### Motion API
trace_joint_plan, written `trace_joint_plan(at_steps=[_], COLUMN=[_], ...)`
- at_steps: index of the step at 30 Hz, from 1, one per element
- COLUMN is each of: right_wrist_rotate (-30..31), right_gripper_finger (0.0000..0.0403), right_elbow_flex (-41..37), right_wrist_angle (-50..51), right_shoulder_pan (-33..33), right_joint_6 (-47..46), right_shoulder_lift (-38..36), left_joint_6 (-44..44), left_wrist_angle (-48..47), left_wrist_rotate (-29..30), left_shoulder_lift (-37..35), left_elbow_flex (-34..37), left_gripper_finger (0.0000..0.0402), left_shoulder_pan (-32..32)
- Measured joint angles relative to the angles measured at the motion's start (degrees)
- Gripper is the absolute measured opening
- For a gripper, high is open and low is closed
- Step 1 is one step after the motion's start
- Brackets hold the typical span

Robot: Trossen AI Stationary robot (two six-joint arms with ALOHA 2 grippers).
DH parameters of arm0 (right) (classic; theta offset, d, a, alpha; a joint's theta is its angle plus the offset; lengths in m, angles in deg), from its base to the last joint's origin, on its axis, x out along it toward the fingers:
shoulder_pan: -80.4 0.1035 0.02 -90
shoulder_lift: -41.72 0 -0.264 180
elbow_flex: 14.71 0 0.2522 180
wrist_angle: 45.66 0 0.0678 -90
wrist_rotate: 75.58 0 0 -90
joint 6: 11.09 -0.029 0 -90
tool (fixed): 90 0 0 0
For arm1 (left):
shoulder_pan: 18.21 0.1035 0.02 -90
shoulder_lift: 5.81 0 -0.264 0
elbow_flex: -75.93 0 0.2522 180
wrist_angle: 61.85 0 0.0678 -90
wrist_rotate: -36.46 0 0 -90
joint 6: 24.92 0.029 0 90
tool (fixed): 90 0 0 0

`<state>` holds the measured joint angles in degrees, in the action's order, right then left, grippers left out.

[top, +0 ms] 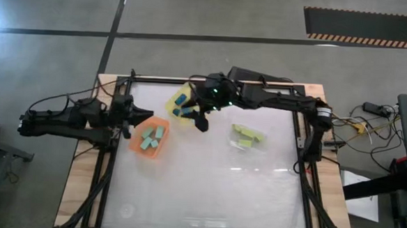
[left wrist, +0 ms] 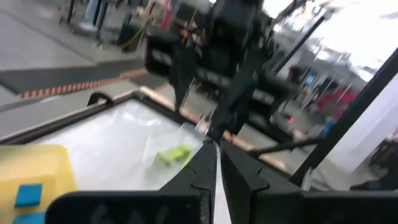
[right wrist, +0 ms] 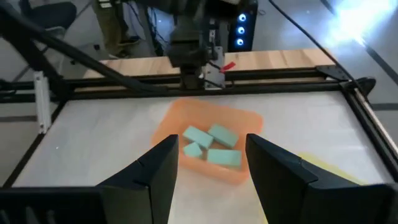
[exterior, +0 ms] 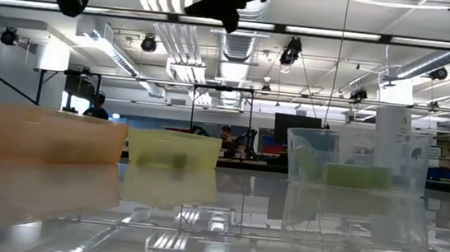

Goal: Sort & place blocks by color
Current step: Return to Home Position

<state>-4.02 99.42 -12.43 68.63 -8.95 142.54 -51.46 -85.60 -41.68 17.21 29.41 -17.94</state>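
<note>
— How much open room is there at the near edge?
— On the near side of the orange bin (top: 157, 152), the surface (top: 206, 198) lies bare right up to its front edge, from one side rail to the other.
— And the orange bin itself?
— It holds the light teal blocks (top: 148, 144). The left gripper (top: 146, 115) sits just beyond its far edge, jaws pressed together on nothing.
— The other arm?
— The right gripper (top: 201, 124) hangs to the right of the orange bin and a little farther back. It is raised off the surface, jaws partly open and empty.
— Farther on?
— Well apart to the orange bin's right, the clear dish (top: 238, 145) carries the yellow-green blocks (top: 250, 134). Just behind the orange bin, the yellow bin (top: 171, 105) holds the dark blue blocks (top: 182, 99), close to the far rail (top: 212, 82).
</note>
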Motion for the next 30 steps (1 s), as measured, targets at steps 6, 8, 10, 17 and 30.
trace_joint_plan(at_steps=[6, 8, 10, 17, 30], right_wrist_rotate=[0.2, 0.6, 0.7, 11.6, 17.6], right_gripper_finger=[0.0178, 0.0178, 0.0177, 0.0176, 0.0176], right_elbow_flex=[-15.3, -19.9, -24.2, -38.9, -64.7], right_wrist_angle=[-9.9, -13.0, -14.4, -21.3, -42.5], right_shoulder_pan=[1.3, 1.7, 2.5, 5.0, 6.4], right_joint_6=[-5.2, -7.7, -8.0, -10.1, -9.0], right_shoulder_lift=[-8.9, -12.1, -15.6, -28.2, -51.0], left_joint_6=[-0.1, 0.0, 0.1, 2.7, 4.6], left_wrist_angle=[1.5, 0.8, 0.9, 0.4, 0.5], left_wrist_rotate=[0.6, 0.6, 0.5, 0.5, 0.6], left_shoulder_lift=[-4.8, -5.7, -6.5, -10.1, -18.3], left_elbow_flex=[3.4, 4.5, 5.2, 6.2, 11.0], left_gripper_finger=[0.0001, 0.0001, 0.0000, 0.0000, 0.0000], left_shoulder_pan=[0.0, 0.0, 0.0, 0.0, 0.0])
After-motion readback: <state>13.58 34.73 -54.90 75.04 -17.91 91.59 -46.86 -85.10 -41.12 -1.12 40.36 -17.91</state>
